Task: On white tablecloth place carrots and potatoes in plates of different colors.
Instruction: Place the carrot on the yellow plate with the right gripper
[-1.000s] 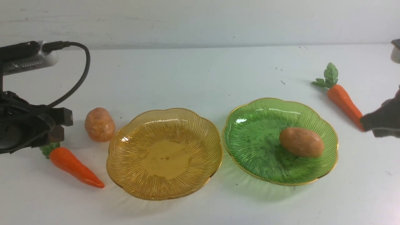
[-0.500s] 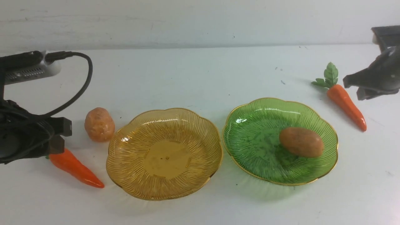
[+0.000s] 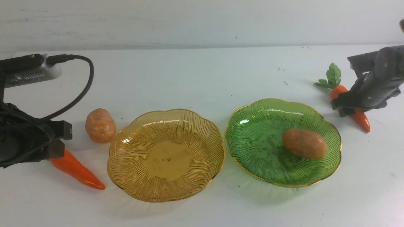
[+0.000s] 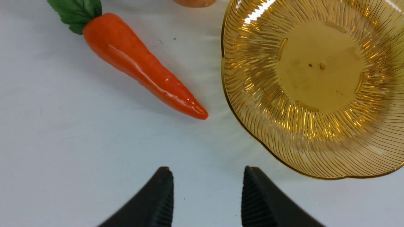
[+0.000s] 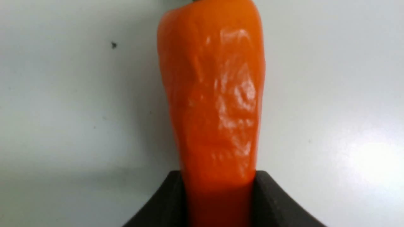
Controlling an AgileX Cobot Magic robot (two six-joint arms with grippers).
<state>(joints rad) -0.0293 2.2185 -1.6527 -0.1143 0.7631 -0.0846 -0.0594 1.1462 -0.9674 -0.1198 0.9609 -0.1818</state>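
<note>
right carrot point(image 3: 361, 120) mostly behind right gripper point(image 3: 343, 109), seemingly gripped

The amber plate point(image 3: 165, 157) and green plate point(image 3: 252, 142) are ribbed with gold rims, the carrots point(image 3: 77, 170) are glossy orange, and the potatoes point(image 3: 100, 125) are tan.

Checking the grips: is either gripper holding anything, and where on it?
The right gripper clamps the right carrot at mid-body; the left gripper is open, empty.
</note>
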